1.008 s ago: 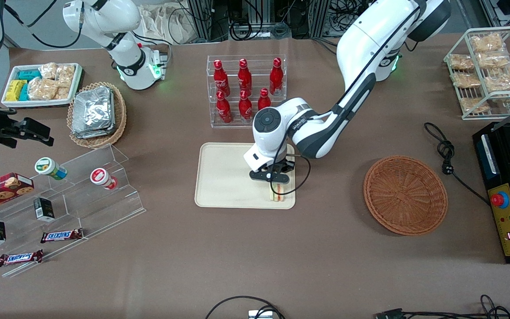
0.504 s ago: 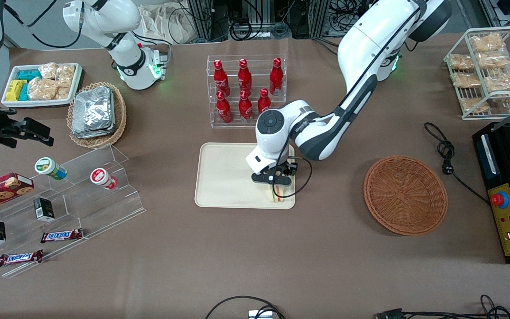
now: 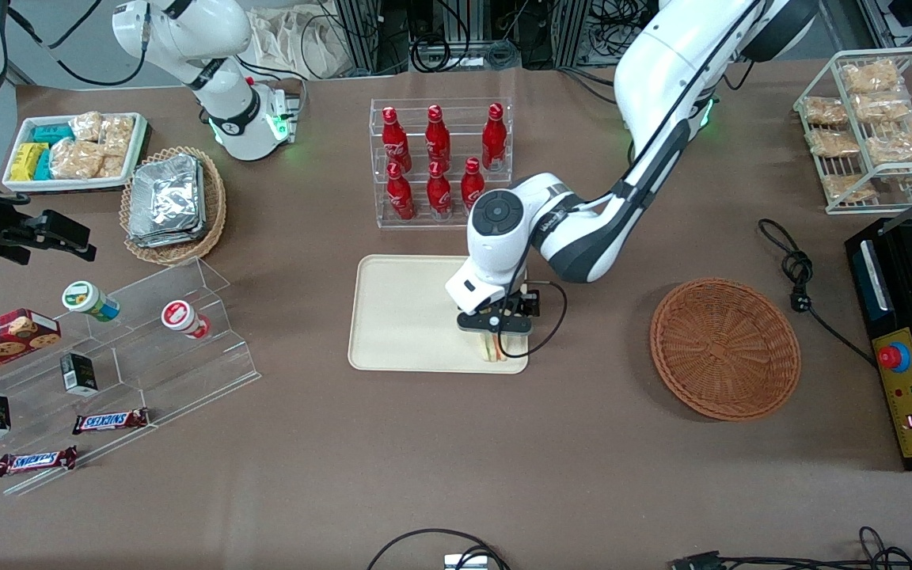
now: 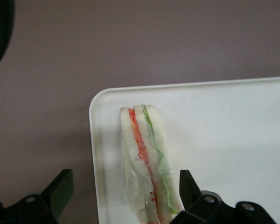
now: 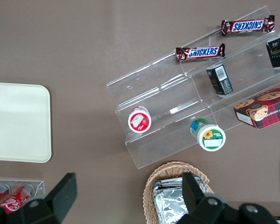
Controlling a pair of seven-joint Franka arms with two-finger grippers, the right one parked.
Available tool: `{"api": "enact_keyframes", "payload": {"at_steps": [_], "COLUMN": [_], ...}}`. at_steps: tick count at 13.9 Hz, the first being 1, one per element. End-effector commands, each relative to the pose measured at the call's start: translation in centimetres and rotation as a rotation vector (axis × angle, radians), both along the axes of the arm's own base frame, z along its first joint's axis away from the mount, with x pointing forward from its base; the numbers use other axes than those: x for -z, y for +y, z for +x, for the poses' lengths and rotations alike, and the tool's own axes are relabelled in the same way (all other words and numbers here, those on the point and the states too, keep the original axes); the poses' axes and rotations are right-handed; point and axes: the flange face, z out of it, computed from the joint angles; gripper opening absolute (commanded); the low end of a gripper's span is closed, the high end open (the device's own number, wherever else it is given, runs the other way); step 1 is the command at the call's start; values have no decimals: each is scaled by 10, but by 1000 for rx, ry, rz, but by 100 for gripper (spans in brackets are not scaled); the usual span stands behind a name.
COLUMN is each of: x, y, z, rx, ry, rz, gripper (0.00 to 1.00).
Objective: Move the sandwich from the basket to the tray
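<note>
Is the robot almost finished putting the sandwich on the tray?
Nearly. The basket has nothing in it, and the sandwich already rests on its edge on the tray, near a corner. The left arm's tool is right over the sandwich, its fingers spread wide and not touching the bread, so it has let go. What is left is just for the arm to lift away.

Sandwich (image 3: 493, 349) is lying on the tray (image 3: 400, 317), at the tray's corner nearest the front camera on the working arm's side. Gripper (image 3: 496, 336) is hovering directly above the sandwich, jaws spread to either side of it and apart from it. Basket (image 3: 725, 347) is sitting on the table (image 3: 456, 459), well apart from the tray, toward the working arm's end.
</note>
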Motion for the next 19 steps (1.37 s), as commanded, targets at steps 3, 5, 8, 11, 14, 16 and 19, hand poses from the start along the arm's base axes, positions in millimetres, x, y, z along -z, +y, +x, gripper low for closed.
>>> {"api": "enact_keyframes", "payload": {"at_steps": [3, 5, 8, 11, 14, 16, 19], "x": [-60, -81, -128, -181, -221, -237, -257], "y": [55, 96, 164, 237, 306, 348, 393], "z": [27, 47, 71, 69, 53, 38, 22], "rx": [-40, -32, -77, -49, -133, -120, -133], "ry": [-3, -17, -23, 19, 75, 72, 84], "rz": [-72, -98, -155, -103, -59, -42, 16], "gripper": [100, 100, 100, 100, 100, 100, 100]}}
